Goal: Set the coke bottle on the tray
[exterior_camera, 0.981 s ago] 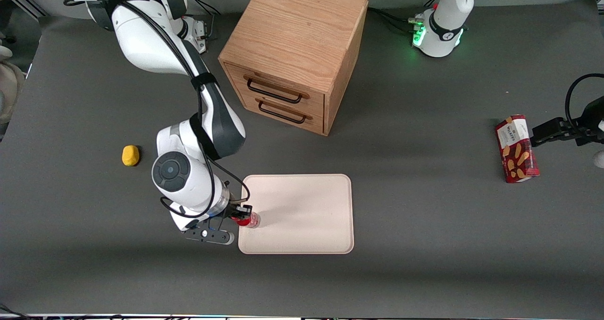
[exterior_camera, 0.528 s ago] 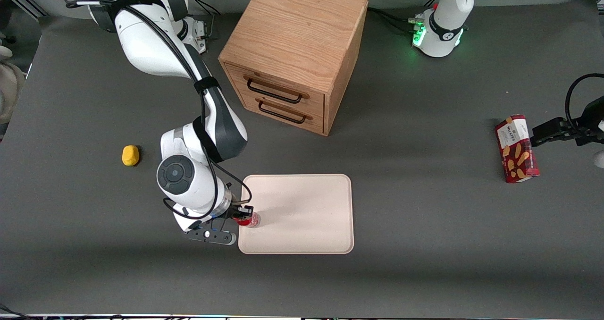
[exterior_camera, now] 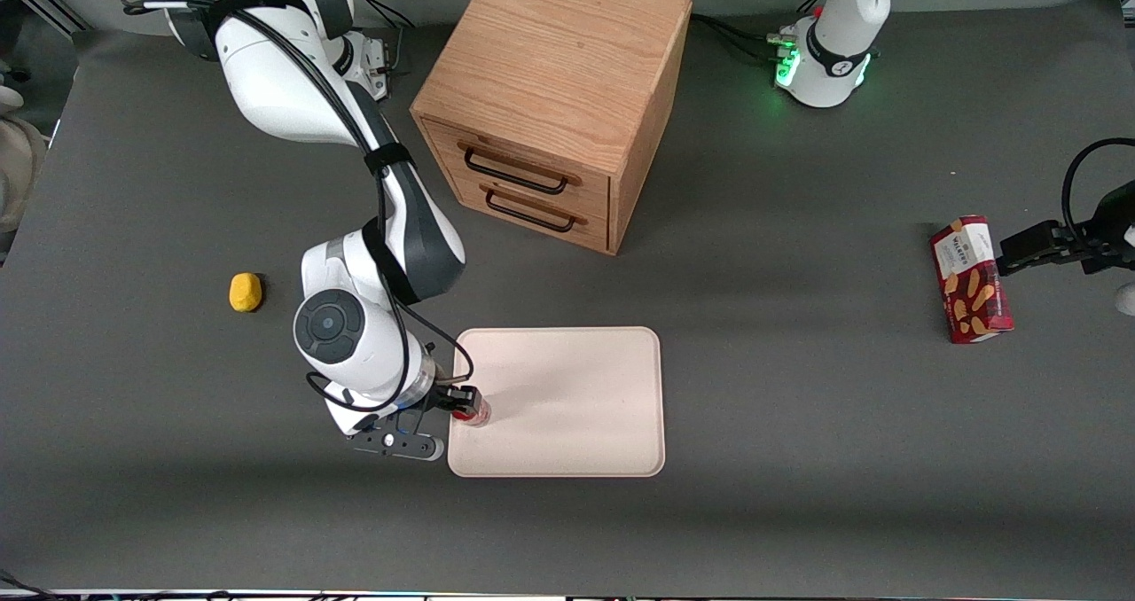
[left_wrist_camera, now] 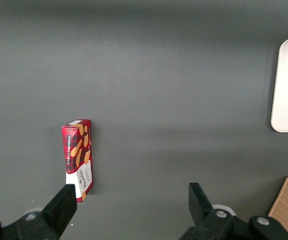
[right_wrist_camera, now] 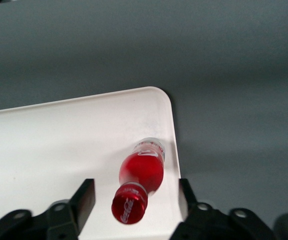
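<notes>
Standing on the large pale cream-pink rectangular tray (exterior_camera: 567, 401), close to its rim at the working arm's end, the small red coke bottle (right_wrist_camera: 142, 172) leans slightly.

The right arm's two-finger gripper (right_wrist_camera: 134, 197) hovers above it, fingers spread apart on either side of the red cap, not touching. A wooden two-drawer cabinet (exterior_camera: 554, 105) sits farther from the front camera; a yellow lump (exterior_camera: 245, 292) lies toward the working arm's end, a dark red snack box (exterior_camera: 970, 278) toward the parked arm's.
</notes>
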### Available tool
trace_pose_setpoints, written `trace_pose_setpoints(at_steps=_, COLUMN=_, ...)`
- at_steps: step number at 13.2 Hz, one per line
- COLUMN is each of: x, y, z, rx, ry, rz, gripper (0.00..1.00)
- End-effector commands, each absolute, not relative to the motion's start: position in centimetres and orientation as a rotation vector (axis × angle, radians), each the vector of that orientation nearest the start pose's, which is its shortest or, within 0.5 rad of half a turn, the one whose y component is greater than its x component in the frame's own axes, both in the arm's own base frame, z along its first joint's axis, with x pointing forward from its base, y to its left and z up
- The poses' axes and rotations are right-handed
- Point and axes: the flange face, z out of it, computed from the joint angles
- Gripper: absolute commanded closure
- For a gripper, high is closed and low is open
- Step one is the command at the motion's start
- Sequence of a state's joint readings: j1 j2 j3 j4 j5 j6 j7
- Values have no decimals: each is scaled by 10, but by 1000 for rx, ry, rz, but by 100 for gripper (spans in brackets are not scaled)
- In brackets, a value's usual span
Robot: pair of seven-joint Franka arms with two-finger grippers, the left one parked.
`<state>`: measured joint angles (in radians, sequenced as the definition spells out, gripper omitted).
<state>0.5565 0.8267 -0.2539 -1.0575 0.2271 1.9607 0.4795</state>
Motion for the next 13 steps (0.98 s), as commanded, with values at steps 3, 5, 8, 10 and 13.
trace_pose_setpoints(at_steps=3, x=669, y=263, z=496, rx=-3068, ry=290, rz=61, gripper=0)
trace_pose_setpoints(at_steps=5, x=645, y=236, z=554, rx=-3060, ry=309, rz=105, gripper=0)
trace_pose_setpoints(at_steps=8, x=607, y=185, z=624, rx=-3101, ry=334, rz=145, gripper=0)
trace_pose_setpoints(at_steps=10, x=591, y=147, z=651, rx=-3099, ry=275, rz=187, gripper=0)
trace_pose_setpoints(at_steps=13, x=576, y=75, z=658, rx=-3069, ry=212, rz=241, gripper=0)
